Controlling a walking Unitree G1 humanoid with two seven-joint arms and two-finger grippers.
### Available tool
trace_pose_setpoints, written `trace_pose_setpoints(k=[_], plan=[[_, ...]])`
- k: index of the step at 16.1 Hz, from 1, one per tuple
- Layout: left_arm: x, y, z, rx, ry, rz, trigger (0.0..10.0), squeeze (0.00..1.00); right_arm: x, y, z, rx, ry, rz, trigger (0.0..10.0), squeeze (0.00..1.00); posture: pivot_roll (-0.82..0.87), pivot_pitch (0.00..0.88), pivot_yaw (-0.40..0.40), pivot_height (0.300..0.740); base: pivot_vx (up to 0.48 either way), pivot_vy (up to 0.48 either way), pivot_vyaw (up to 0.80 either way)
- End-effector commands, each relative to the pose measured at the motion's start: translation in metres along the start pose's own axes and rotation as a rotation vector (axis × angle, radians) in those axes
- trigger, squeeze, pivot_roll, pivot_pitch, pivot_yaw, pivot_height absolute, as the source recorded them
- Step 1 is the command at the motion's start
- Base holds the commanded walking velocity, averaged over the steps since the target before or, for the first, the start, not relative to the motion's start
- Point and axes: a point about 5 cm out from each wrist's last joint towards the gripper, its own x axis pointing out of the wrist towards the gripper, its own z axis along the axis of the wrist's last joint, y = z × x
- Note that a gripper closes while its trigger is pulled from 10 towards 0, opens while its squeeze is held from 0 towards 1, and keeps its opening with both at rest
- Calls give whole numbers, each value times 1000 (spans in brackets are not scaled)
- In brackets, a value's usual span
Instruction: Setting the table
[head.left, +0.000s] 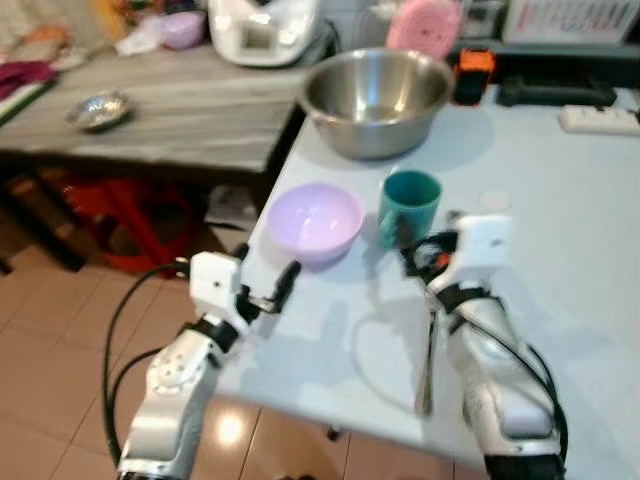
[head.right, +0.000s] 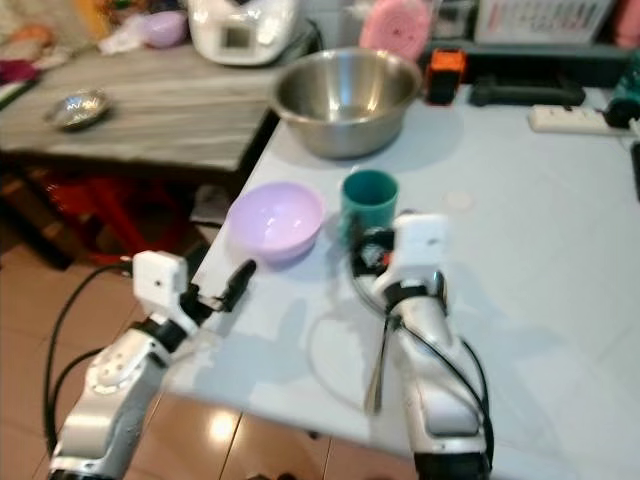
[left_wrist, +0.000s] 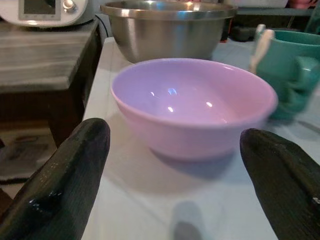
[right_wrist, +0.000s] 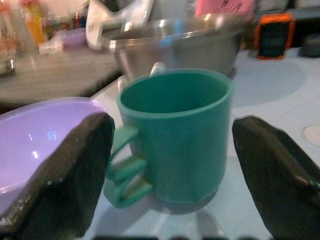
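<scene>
We see a lilac bowl (head.left: 315, 222), a teal mug (head.left: 410, 205), a silver steel mixing bowl (head.left: 376, 100), a pale blue table (head.left: 560, 230) and terracotta floor tiles (head.left: 50, 350).

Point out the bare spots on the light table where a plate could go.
Free: the table right of the green mug, up to the power strip. Crowded: the left edge, where purple bowl, mug and steel bowl cluster by both claws.

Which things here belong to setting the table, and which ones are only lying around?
For the job: purple bowl before the open left pincer; teal cup before the open right pincer; spoon.

Lying about: steel mixing bowl, power strip, white appliance, small metal dish.
</scene>
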Motion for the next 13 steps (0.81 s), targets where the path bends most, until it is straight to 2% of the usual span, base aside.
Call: trace_pose_setpoints(k=[1, 7, 13], plan=[[-6, 0, -2, 16, 7, 5, 10000, 0, -4, -1, 1, -22, 2, 13, 10000, 0, -161, 134, 102, 740, 0, 0, 0], [-12, 9, -2, 41, 28, 104, 10000, 0, -7, 5, -1, -32, -2, 43, 10000, 0, -151, 141, 99, 740, 0, 0, 0], [-14, 14, -1, 69, 40, 118, 10000, 0, -9, 15, 0, -44, -15, 87, 10000, 0, -145, 143, 106, 740, 0, 0, 0]])
